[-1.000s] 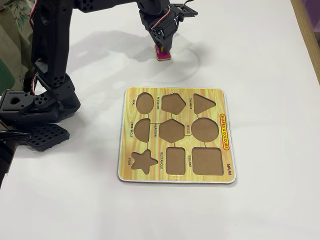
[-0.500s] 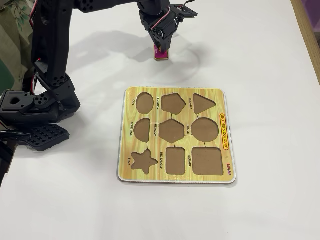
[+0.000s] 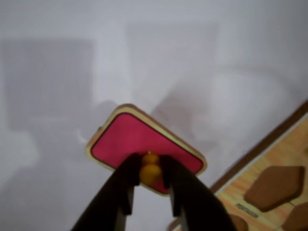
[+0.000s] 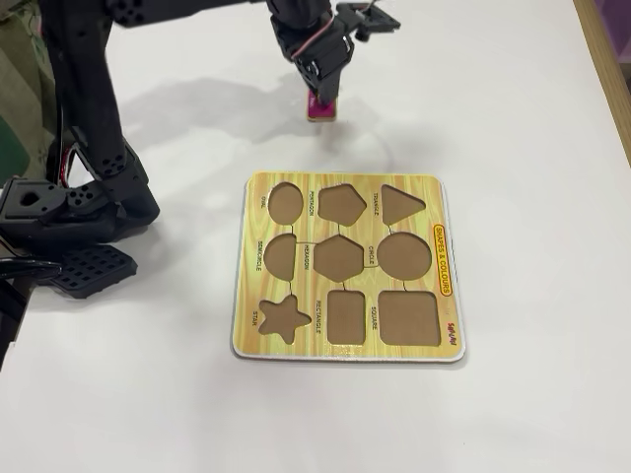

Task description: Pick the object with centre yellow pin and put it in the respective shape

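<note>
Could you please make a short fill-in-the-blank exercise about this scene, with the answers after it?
1. The gripper closes its fingers on the round ____ knob of the pink piece.
2. The puzzle board has ____ cutouts, all empty.
3. In the fixed view, the rectangle cutout lies between the star and the ____ cutout.

Answers: yellow; nine; square

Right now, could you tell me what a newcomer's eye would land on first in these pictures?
In the wrist view, the pink piece stands out against the white table, the gripper closed on its yellow knob. In the fixed view, the yellow puzzle board lies mid-table, all its brown cutouts empty, with the black arm at left.
</note>
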You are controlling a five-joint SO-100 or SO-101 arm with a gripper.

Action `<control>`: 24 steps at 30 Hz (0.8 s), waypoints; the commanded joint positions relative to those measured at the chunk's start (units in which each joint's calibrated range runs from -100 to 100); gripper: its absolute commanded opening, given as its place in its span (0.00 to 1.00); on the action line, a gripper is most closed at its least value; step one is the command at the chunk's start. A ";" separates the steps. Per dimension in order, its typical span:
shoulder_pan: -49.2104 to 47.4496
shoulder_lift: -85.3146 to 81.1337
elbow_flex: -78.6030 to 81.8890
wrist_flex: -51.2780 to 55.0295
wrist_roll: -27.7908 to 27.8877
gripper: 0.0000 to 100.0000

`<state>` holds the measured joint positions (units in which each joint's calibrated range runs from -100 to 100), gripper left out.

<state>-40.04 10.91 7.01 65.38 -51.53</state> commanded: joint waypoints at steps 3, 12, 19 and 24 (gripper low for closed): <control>8.30 -10.24 2.25 0.05 6.19 0.01; 18.94 -19.61 11.69 0.05 12.99 0.01; 25.68 -27.14 20.23 0.05 13.98 0.01; 30.08 -31.75 26.17 0.05 14.92 0.01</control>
<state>-12.54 -16.58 31.29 65.38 -37.60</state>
